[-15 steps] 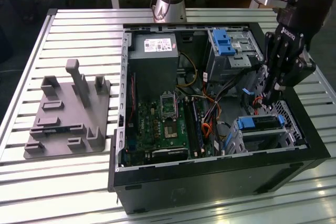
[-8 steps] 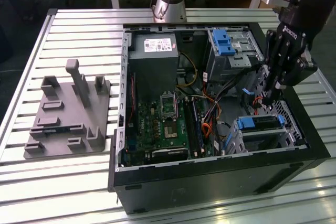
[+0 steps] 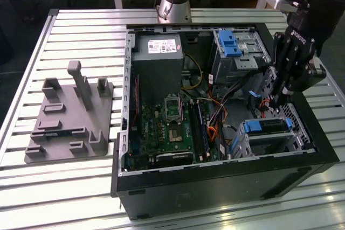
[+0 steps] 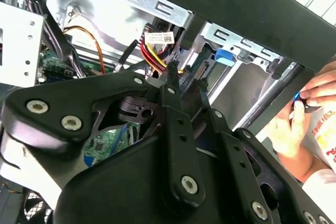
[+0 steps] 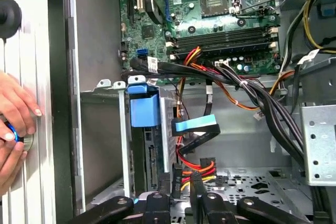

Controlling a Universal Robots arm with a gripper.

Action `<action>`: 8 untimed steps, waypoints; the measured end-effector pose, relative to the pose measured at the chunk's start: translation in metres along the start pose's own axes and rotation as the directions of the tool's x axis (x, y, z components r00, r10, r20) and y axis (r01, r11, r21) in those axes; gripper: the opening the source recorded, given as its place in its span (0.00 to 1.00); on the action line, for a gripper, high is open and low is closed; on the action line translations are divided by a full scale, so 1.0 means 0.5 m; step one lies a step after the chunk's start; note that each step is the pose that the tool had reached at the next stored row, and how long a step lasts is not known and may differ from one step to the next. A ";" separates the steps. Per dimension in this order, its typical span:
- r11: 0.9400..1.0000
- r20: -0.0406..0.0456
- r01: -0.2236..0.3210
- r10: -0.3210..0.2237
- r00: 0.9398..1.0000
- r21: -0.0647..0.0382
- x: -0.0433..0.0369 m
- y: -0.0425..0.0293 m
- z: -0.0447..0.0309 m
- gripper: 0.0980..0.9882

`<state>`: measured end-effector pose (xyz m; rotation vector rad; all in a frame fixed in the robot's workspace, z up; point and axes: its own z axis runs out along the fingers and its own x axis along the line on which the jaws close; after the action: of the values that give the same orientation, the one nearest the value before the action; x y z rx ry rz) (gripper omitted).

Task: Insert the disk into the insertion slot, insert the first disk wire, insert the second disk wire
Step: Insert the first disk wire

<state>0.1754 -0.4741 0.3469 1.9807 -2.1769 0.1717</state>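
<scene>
The disk [image 3: 265, 127], framed by its blue carrier, sits inside the insertion slot [image 3: 299, 133], a silver perforated cage at the case's front on the exterior view's right. In the first wrist view the disk [image 5: 143, 111] stands edge-on in the insertion slot [image 5: 122, 145]. My gripper [image 3: 276, 99] hangs just behind the cage. It is shut on the black plug of a disk wire [image 5: 197, 169] with red, yellow and orange strands, pinched between my fingers [image 5: 164, 184]. In the second wrist view my gripper [image 4: 186, 80] grips the same wire [image 4: 154, 56]. A flat light-blue disk wire [image 5: 194, 127] hangs loose beside the disk.
The taller bay with a blue latch [image 3: 230, 43] stands at the back of the case. The motherboard [image 3: 170, 127] and black cable bundles [image 5: 252, 93] lie close by. A person's hands [image 5: 14, 124] rest on the table outside the case wall. A grey fixture [image 3: 70, 114] sits at the exterior view's left.
</scene>
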 end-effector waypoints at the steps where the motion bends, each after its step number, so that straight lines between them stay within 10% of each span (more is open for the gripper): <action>1: 1.000 0.001 0.000 0.000 1.000 0.000 0.004 0.000 0.001 0.22; 8: 1.000 0.017 0.001 -0.001 1.000 0.000 0.009 0.003 0.003 0.22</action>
<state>0.1734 -0.4786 0.3466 1.9902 -2.1861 0.1546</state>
